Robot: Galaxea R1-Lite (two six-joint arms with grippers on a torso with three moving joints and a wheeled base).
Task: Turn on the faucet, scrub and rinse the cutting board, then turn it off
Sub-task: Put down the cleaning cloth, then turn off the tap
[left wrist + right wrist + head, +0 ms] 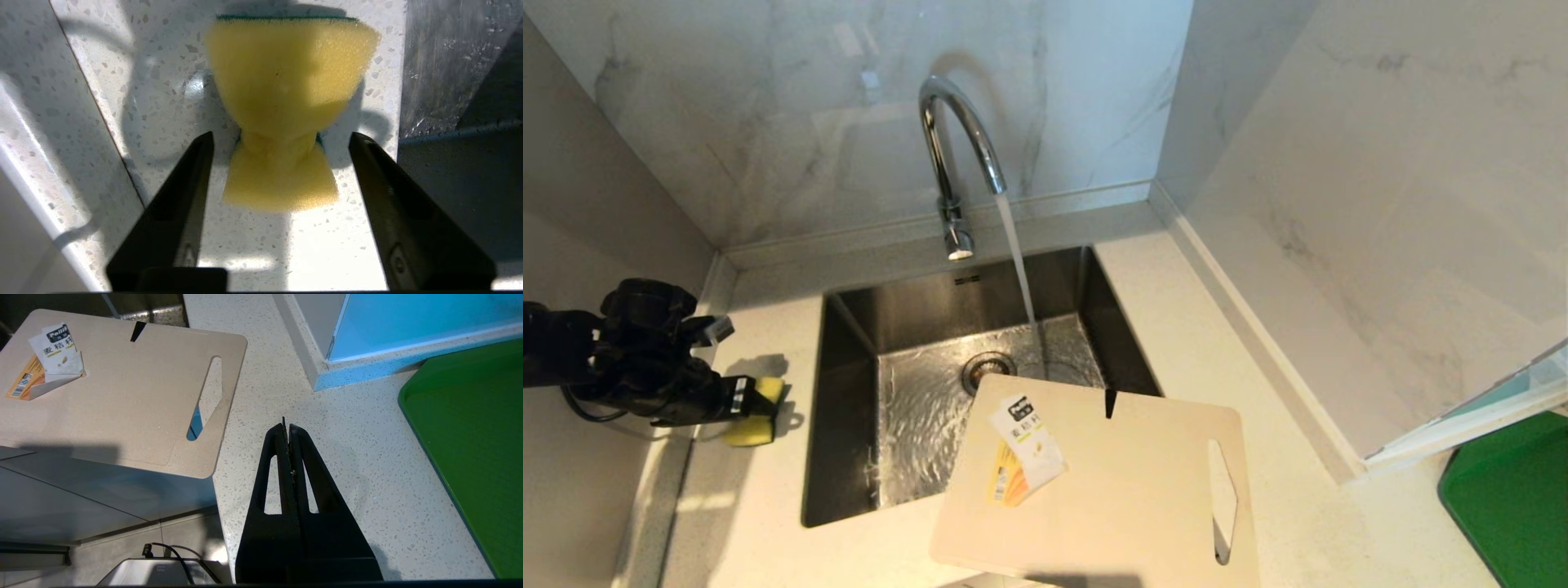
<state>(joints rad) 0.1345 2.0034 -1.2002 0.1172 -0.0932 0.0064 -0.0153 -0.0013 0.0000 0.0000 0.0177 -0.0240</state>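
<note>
On the counter at about nine o'clock from the sink (849,408), the left gripper (768,406) hovered over a yellow sponge (756,412), its fingers (184,196) spread wide with the sponge lying loose between them, touched by neither. The sponge was pinched at its waist and rested on the speckled counter (760,506), just beside the sink's rim.

The faucet (956,155) stood at twelve o'clock behind the basin, and water (1021,269) ran from its spout into the sink. The cutting board (1111,482) lay at about five o'clock from the drain (988,371), its far edge jutting over the basin and its near edge overhanging the counter's front; a white-and-orange label (1023,449) sat curled on its face. The stream fell just beyond the board's far edge and did not appear to strike it.

The risks, as I judged them: the overhanging board could tip or slide if pressed near its unsupported front edge. The paper label could soak, tear and wash toward the drain. With the sponge let go, nothing was ready to scrub.

The right gripper (288,430) hung with its fingers pressed together at roughly three o'clock from the board's handle hole (206,396), near a green mat (474,449), well apart from the sponge.
</note>
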